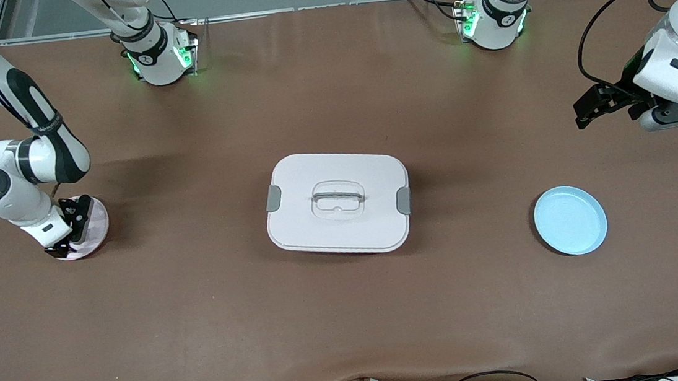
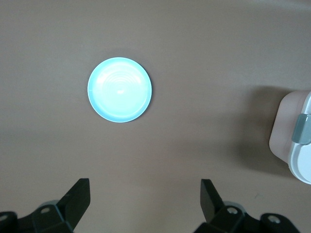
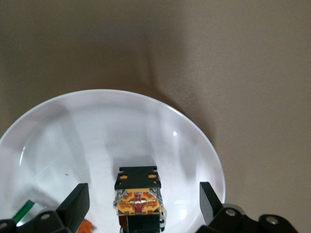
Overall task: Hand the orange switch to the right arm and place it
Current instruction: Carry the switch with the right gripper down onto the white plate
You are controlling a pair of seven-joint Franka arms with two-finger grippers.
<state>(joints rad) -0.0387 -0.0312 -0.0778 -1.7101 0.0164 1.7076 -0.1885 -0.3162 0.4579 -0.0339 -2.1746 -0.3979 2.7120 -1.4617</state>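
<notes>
Two white robot arms reach over a brown table (image 1: 203, 328) in the front view. At the right arm's end of the table, the right gripper (image 1: 69, 232) is down at a pale pink plate (image 1: 96, 229), hiding most of it. In the middle of the table sits a white lidded box (image 1: 338, 202) with grey side clips and a recessed handle. Toward the left arm's end lies a light blue plate (image 1: 570, 220), a little nearer the camera than the box. The left gripper (image 1: 586, 112) hangs in the air over bare table at that end, apart from the blue plate, and this arm waits.

From the left wrist view, the left gripper (image 2: 146, 199) has its two black fingers (image 2: 77, 196) spread wide with nothing between them. Below them are the light blue plate (image 2: 119, 90) and, at the picture's edge, a corner of the white box (image 2: 296, 141) with one grey clip.

From the right wrist view, the right gripper (image 3: 144, 201) has its fingers (image 3: 75, 201) spread apart on either side of the orange switch (image 3: 137, 194). The fingers do not touch the switch. The switch, a small black block with orange parts on top, rests in the pale plate (image 3: 97, 126). A small orange bit and a green bit show at the picture's lower edge, too cut off to identify.
</notes>
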